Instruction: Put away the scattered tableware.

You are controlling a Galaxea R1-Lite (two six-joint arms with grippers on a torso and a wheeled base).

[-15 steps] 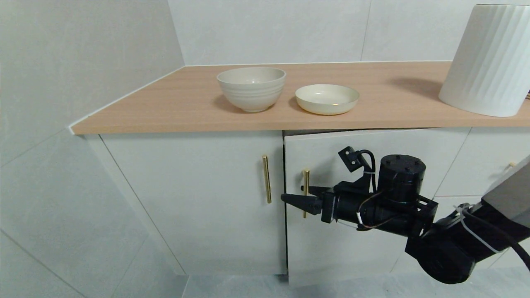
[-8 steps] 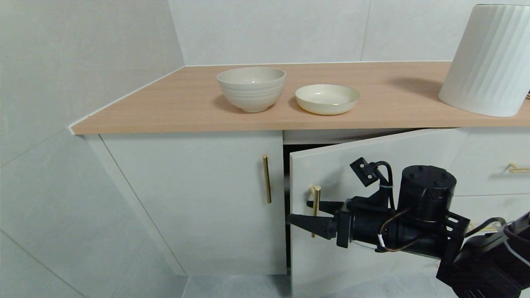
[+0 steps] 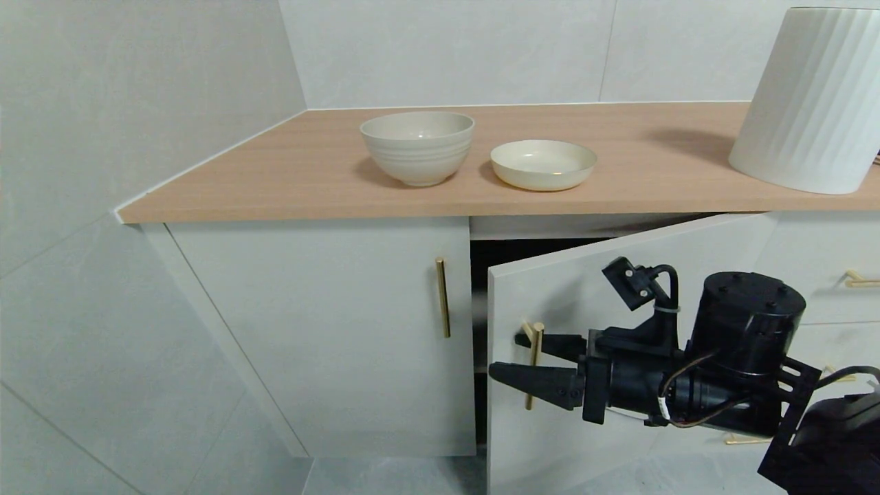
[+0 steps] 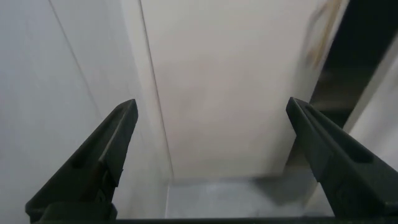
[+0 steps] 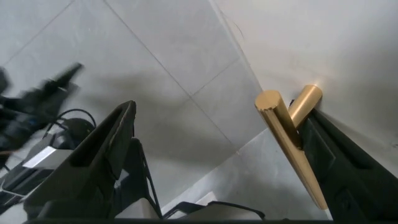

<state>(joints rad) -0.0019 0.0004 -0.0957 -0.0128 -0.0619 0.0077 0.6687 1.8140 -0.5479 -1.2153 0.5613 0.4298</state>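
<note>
Wooden countertop [image 3: 309,179] carries a white ribbed container [image 3: 811,103], a deep bowl [image 3: 417,146] and, just beside it, a shallow dish [image 3: 543,163]. Below, one cabinet door [image 3: 564,289] stands ajar. The right gripper [image 3: 505,355] straddles its gold handle [image 3: 533,357], jaws wide, unclamped. The left gripper [image 4: 211,106] gapes empty.

You have a deep, ribbed cream bowl [image 3: 417,146] standing upright on the wooden surface [image 3: 289,179], and just to its right a shallow pale-yellow dish [image 3: 543,163], also upright, near but not touching it
</note>
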